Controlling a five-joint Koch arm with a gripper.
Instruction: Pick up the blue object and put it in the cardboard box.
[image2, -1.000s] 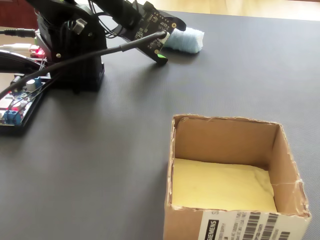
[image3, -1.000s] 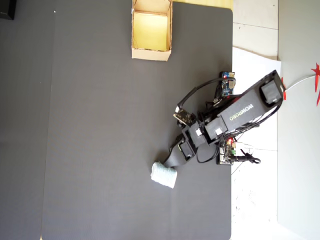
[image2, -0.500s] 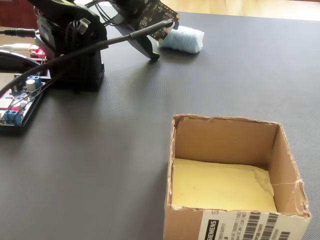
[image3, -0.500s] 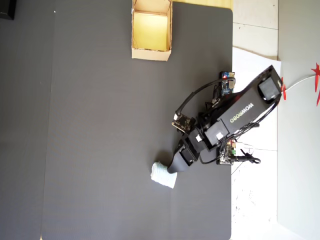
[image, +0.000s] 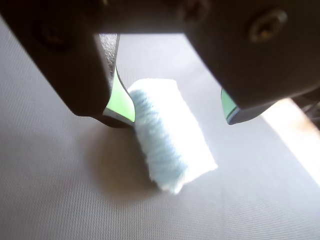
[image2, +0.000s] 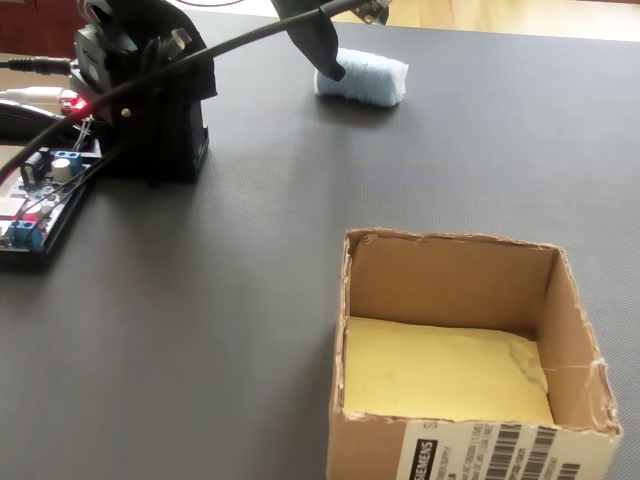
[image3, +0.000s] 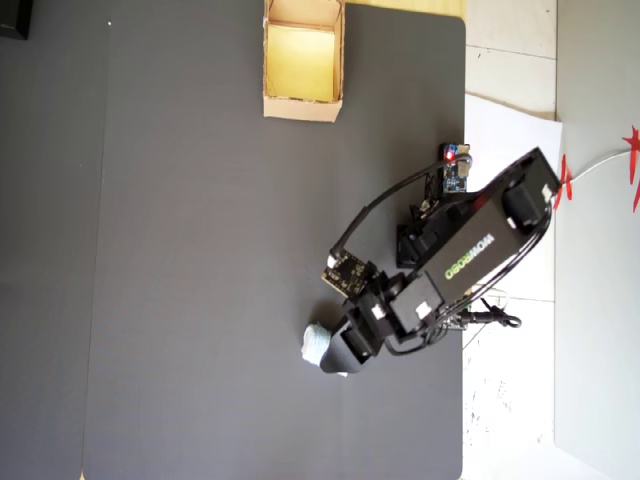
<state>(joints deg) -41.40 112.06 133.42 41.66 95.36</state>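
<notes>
The blue object (image: 167, 137) is a pale blue fuzzy oblong lump lying on the dark mat; it also shows in the fixed view (image2: 365, 78) at the far end and in the overhead view (image3: 314, 344) partly under the arm. My gripper (image: 175, 112) stands open, one jaw on each side of the lump. The left jaw's green pad overlaps its edge in my view; the right jaw is well apart from it. The cardboard box (image2: 570, 320) stands open and upright near the front of the fixed view, and at the top of the overhead view (image3: 303, 105), its yellowish inside empty.
The arm's black base (image2: 155, 110) and a circuit board with red lights (image2: 40, 190) sit at the left of the fixed view. Cables run from the base toward the gripper. The dark mat (image3: 200, 250) ends at a white floor on the right in the overhead view.
</notes>
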